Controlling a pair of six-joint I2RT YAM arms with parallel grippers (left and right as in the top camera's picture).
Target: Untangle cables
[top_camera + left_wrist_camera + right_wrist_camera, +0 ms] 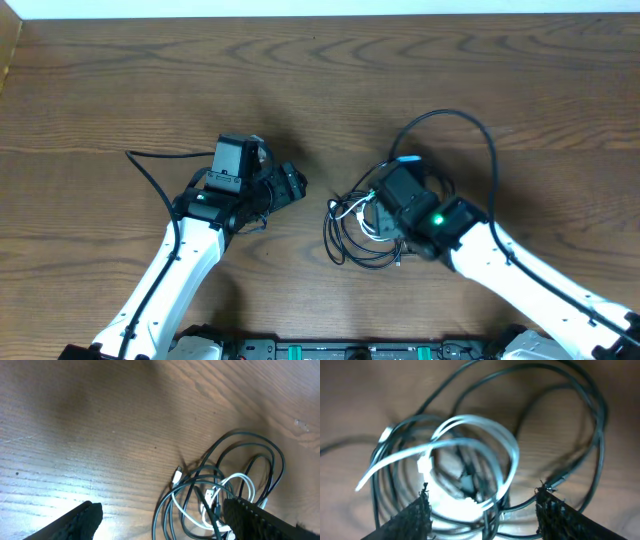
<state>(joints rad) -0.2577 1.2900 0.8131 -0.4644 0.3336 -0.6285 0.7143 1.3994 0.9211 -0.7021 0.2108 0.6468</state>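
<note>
The cables lie in one tangled heap at the table's centre-right: thin black loops with a white cable wound through them. My right gripper is open directly over the heap; in its wrist view the white loop and black loops lie between and below its fingers. My left gripper is open and empty, left of the heap and pointing at it. Its wrist view shows the black cable loops, the white cable and a small white plug ahead of its fingers.
A thicker black arm wire arcs over the table behind the right gripper. Another arm wire runs left of the left arm. The wooden table ends at a pale edge at the back.
</note>
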